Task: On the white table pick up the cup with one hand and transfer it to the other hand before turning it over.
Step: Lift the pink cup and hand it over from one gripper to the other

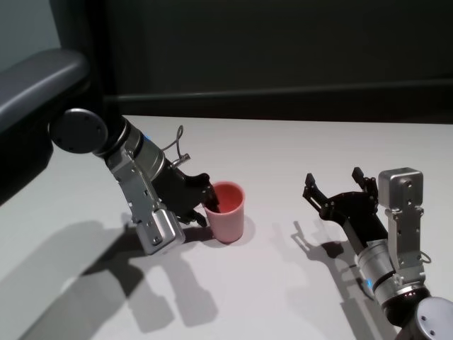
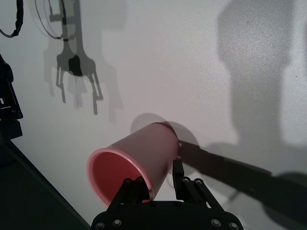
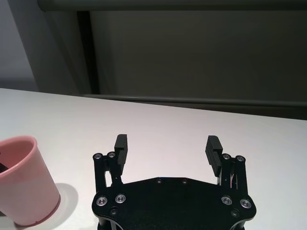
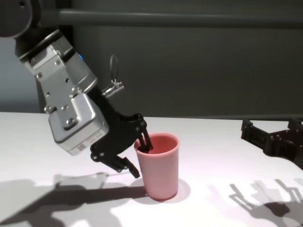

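Observation:
The pink cup (image 1: 228,216) stands upright on the white table (image 1: 297,142), left of centre. My left gripper (image 1: 207,205) comes down on it from the left, one finger inside the rim and the other against the outside, closing on the near wall. In the left wrist view the cup (image 2: 139,153) sits between the two fingers (image 2: 177,167). From the chest, the cup (image 4: 161,170) still rests on the table. My right gripper (image 1: 336,183) hovers open to the cup's right, holding nothing; its wrist view shows the cup (image 3: 24,182) off to one side.
A dark wall (image 1: 283,57) runs along the table's far edge. A grey rounded part (image 1: 35,78) juts in at the far left. Arm shadows fall on the tabletop near both arms.

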Robot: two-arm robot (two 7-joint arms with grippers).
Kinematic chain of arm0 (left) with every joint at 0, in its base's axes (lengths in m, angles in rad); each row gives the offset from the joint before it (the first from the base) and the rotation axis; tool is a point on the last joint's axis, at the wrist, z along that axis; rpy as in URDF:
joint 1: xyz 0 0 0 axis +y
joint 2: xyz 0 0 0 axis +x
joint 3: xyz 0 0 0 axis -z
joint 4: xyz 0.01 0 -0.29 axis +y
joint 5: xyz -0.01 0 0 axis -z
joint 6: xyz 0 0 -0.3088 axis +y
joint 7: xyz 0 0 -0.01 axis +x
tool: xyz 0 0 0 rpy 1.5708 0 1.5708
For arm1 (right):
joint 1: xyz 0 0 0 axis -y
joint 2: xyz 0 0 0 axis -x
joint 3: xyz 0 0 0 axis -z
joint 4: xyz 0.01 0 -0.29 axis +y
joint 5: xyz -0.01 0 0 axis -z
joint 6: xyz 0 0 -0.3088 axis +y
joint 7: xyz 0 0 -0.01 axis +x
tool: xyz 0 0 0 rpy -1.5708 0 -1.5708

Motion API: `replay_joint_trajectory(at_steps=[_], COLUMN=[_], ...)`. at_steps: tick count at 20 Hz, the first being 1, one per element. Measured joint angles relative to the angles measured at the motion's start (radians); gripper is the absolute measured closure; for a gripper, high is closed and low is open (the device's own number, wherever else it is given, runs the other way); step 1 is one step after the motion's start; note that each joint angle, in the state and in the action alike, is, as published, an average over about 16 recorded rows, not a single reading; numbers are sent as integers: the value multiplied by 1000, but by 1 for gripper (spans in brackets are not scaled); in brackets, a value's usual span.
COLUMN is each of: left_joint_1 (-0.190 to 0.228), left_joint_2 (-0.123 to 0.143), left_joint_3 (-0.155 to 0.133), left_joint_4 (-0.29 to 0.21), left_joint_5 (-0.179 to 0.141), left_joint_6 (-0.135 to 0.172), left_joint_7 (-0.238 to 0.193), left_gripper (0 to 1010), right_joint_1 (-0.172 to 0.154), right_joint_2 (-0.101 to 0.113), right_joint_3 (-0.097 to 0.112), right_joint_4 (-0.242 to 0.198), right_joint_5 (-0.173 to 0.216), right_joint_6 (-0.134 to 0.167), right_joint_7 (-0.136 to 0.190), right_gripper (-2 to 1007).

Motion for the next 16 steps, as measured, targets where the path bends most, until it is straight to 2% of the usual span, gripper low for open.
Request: replay_joint_trajectory(at_steps=[7, 12, 16], left_joint_1=[0, 1, 4], left_joint_2=[0, 2, 7], left_joint_3=[0, -3, -14], left_joint_4=[0, 0, 3], left_joint_5=[0, -11, -44], left_joint_6=[0, 4, 15], left_joint_7=[0, 0, 2], left_gripper=[861, 939, 965], right_joint_1=[0, 0, 0], right_joint_2=[0, 0, 0], right_joint_3=[0, 0, 0], right_joint_4=[0, 0, 0], right_joint_5=[0, 0, 0], right_joint_6=[0, 0, 0], right_joint_7=[0, 0, 0], right_gripper=[5, 5, 5])
